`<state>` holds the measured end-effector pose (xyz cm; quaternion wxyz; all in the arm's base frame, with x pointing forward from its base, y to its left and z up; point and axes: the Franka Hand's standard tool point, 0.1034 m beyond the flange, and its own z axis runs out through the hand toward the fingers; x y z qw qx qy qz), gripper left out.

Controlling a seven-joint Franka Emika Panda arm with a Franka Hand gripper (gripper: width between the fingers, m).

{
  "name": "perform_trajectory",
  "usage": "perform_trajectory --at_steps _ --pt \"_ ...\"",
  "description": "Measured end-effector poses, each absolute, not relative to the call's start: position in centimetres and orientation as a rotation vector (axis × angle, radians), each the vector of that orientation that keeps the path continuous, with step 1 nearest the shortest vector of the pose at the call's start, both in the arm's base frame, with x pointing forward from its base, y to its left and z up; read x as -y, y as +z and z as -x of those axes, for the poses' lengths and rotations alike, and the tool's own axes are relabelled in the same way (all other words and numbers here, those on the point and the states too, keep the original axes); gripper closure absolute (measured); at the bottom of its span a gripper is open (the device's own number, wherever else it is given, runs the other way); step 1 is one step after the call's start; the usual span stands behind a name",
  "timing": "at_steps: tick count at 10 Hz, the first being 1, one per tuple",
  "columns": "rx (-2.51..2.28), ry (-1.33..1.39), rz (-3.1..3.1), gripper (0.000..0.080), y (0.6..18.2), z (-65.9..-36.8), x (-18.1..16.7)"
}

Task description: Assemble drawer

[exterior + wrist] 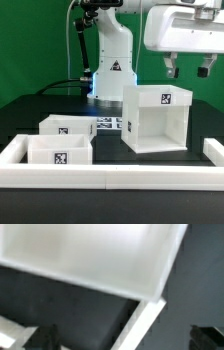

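The drawer's big white shell [155, 118] stands on the black table at the exterior view's right, its open side toward the camera and a tag on its top front. Two small open-top trays [68, 127] [60, 150] sit one behind the other at the exterior view's left, each with a tag. My gripper [187, 68] hangs open and empty above the shell's top right, clear of it. In the wrist view the shell [90, 252] shows blurred, with one end of the white table rail running between my dark fingertips [40, 336]; my gripper [123, 339] holds nothing.
A long low white rail [110, 178] runs along the table's front and turns up at both ends. The marker board [108, 124] lies flat behind the trays, in front of the robot base [110, 75].
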<state>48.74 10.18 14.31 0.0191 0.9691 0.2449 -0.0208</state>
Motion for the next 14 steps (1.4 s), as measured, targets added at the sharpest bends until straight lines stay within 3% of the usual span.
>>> perform_trajectory --at_steps 6,9,11,12,14 --pt "-0.749 -0.1 -3.03 0.015 10.7 -44.8 -9.6" --pt "-0.758 -0.108 -3.028 0.0179 10.4 -44.6 -9.8" --pt "-0.759 -0.109 -3.028 0.0536 10.4 -44.6 -9.8" --pt "-0.759 -0.109 -3.028 0.0536 10.4 -44.6 -9.8" --pt "-0.76 -0.108 -3.028 0.0761 10.4 -44.6 -9.8"
